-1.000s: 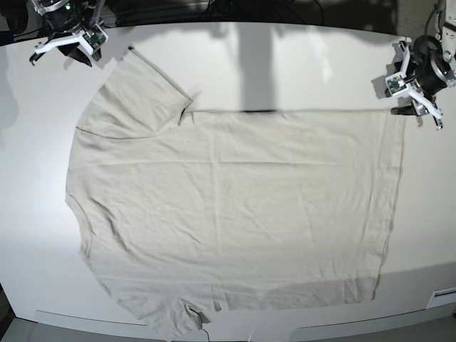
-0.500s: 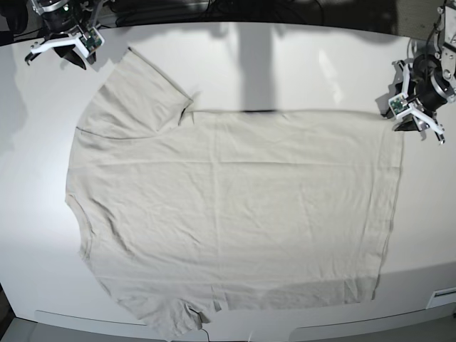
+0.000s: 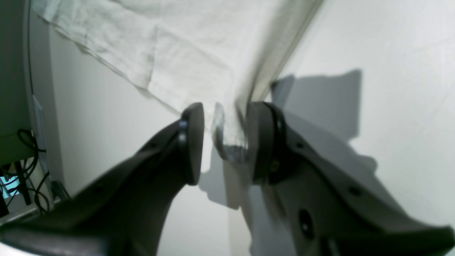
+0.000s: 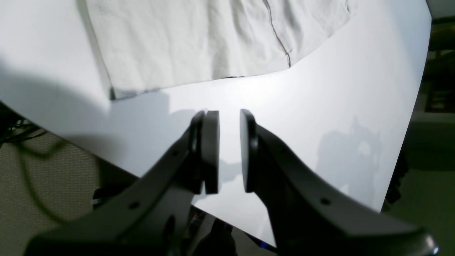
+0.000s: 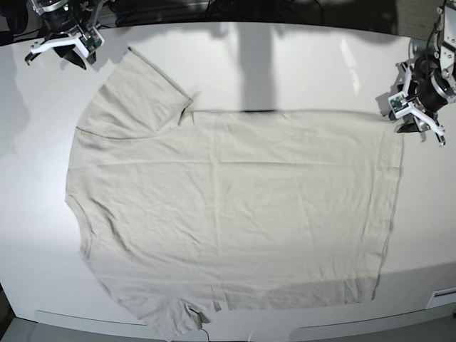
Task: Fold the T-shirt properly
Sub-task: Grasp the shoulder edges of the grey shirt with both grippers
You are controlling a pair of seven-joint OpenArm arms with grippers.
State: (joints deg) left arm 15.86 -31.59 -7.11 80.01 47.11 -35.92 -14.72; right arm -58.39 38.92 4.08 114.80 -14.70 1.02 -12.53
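the t-shirt [image 5: 235, 214] lies spread flat on the white table [image 5: 285, 64], one sleeve stretched outward near the right gripper [image 4: 229, 151], hem toward the left gripper [image 3: 220, 142].

left gripper: sits at the hem corner of the garment. in the left wrist view a blurred fold of pale cloth stands between the jaws, close against one pad, with a gap to the other; whether the pinch is complete cannot be told.

right gripper: hangs over bare table just off the sleeve edge, jaws drawn near each other with a narrow slot between them, nothing held. the sleeve hem and its dark seam line lie ahead of the fingertips, apart from them.

handling, as a judgement: the fabric looks light, thin and limp, with fine wrinkles; it should drape and sag from any grasp point, and drag across the table rather than slide as a sheet. a single layer may slip from smooth pads, so the thicker stitched edges are the better holds: the hem corner directly ahead of the left gripper, and the sleeve or shoulder seam ahead of the right. lifting both ends together should limit bunching.
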